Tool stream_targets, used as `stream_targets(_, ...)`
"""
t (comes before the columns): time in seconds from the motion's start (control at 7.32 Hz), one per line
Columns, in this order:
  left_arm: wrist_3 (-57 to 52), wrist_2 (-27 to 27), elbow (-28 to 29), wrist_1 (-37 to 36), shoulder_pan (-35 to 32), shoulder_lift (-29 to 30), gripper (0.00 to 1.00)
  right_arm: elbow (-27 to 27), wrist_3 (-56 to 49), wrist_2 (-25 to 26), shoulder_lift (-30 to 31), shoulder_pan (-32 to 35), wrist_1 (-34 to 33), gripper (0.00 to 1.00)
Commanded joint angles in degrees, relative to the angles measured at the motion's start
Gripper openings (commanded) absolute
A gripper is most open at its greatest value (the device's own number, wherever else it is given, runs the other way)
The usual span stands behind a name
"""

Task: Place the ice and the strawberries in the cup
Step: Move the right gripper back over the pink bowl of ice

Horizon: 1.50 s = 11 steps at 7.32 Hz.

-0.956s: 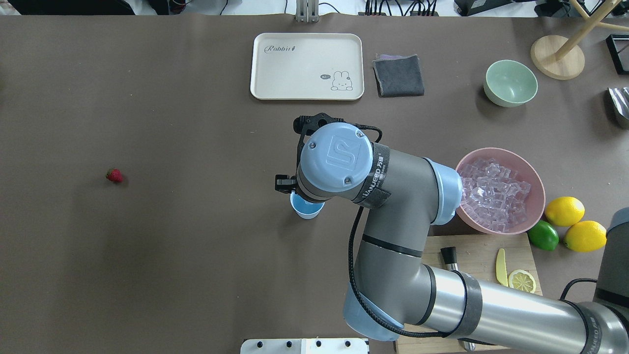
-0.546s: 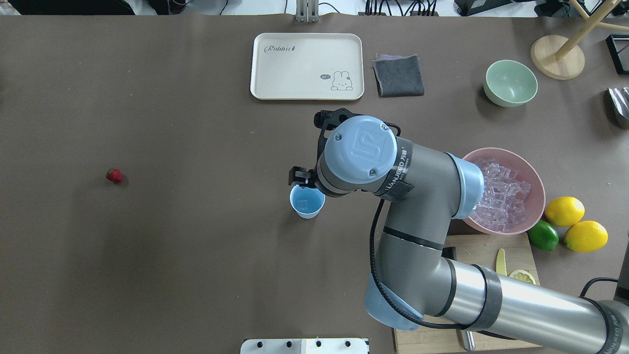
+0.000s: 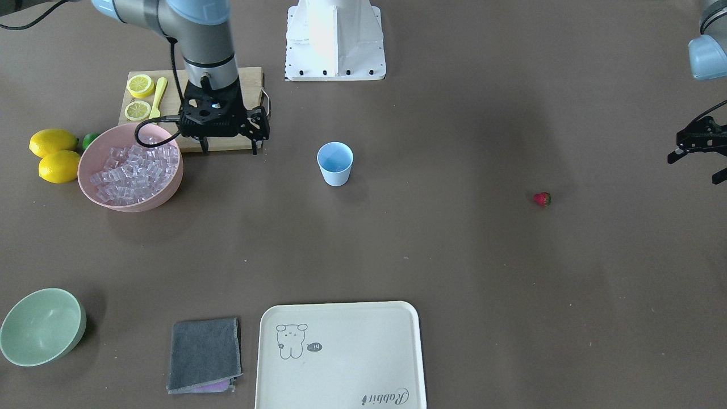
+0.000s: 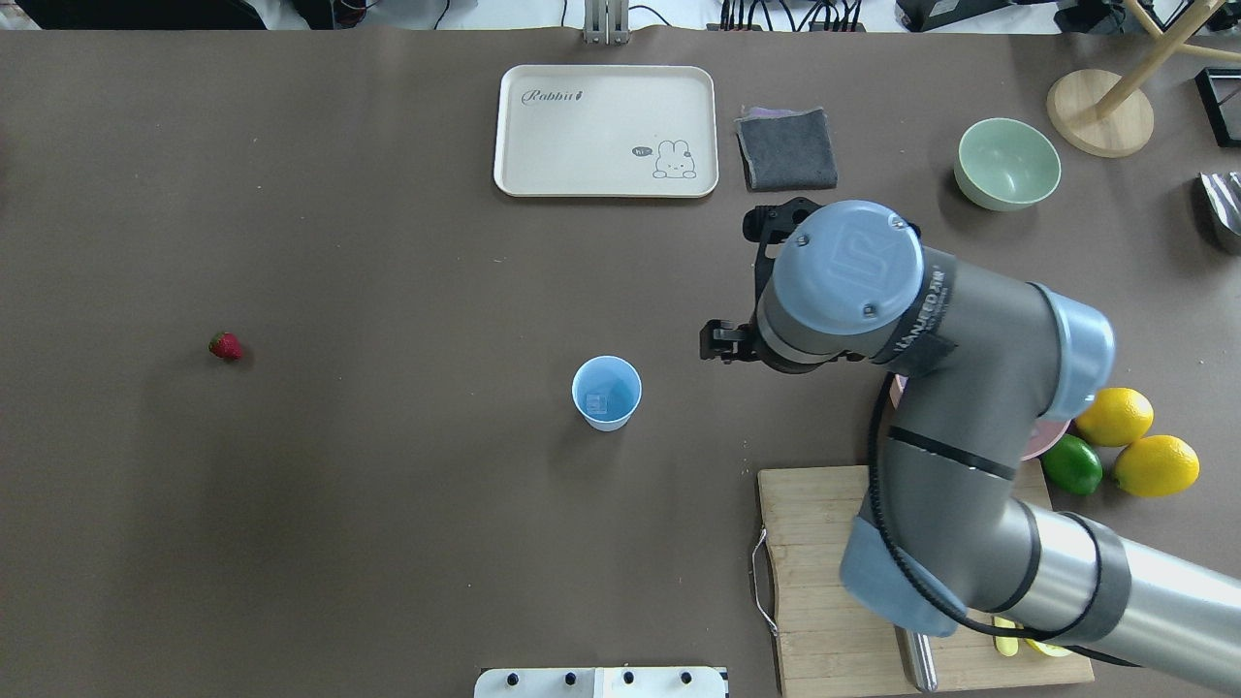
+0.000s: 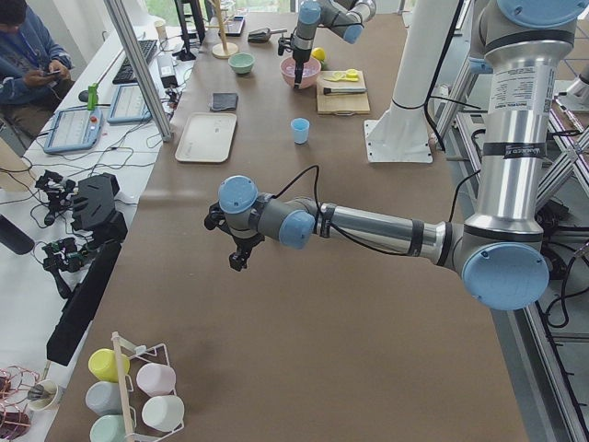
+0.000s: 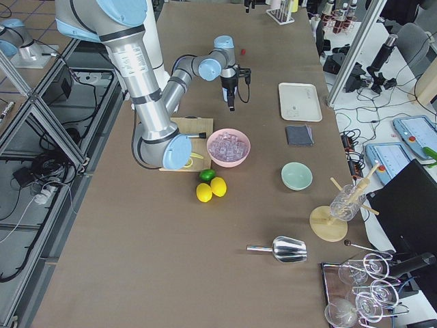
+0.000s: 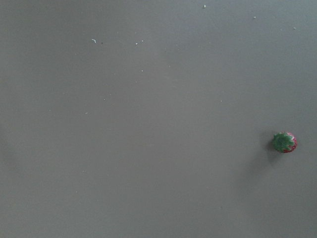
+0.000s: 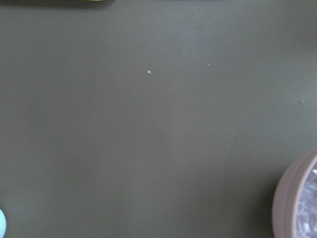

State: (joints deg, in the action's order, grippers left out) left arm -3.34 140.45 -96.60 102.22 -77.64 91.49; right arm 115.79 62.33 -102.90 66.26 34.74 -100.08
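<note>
The right arm's black two-finger gripper (image 3: pixel 229 149), which hung over the small light-blue plastic cup (image 4: pixel 606 392) a second ago, has swung away to the right. It now hangs with fingers spread between the cup and the wide pink bowl (image 3: pixel 170 187). The cup stands uncovered, with one clear ice cube (image 4: pixel 596 402) showing inside.

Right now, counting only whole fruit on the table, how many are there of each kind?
Round yellow lemons: 2
Small round green lime: 1
Small red strawberry with green leafy cap: 1
Total: 4
</note>
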Motion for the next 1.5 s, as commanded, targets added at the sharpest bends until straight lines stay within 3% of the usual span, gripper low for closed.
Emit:
stream_targets(0.0, 0.0, 0.0, 0.3, 1.1, 0.0, 0.0, 0.98, 0.8, -6.6, -8.1, 10.4, 6.3, 11.6, 0.99)
stream_targets(0.41, 0.1, 0.0, 0.4, 1.9, 0.1, 0.0, 0.98, -1.8, -9.8, -12.0, 20.9, 10.9, 25.1, 0.99)
stream_targets(0.82, 0.1, 0.0, 0.4, 2.5, 0.1, 0.0, 0.98, -3.8, -8.5, -13.3, 22.9, 12.7, 25.5, 0.97)
stream_targets(1.09, 0.1, 0.0, 0.2, 2.5, 0.2, 0.0, 0.98, -4.3, -1.9, -13.0, 23.1, 12.6, 25.6, 0.87)
stream_targets(1.37, 0.1, 0.0, 0.1, 2.5, 0.2, 0.0, 0.98, -5.4, -1.2, -12.9, 22.8, 12.5, 25.7, 0.85)
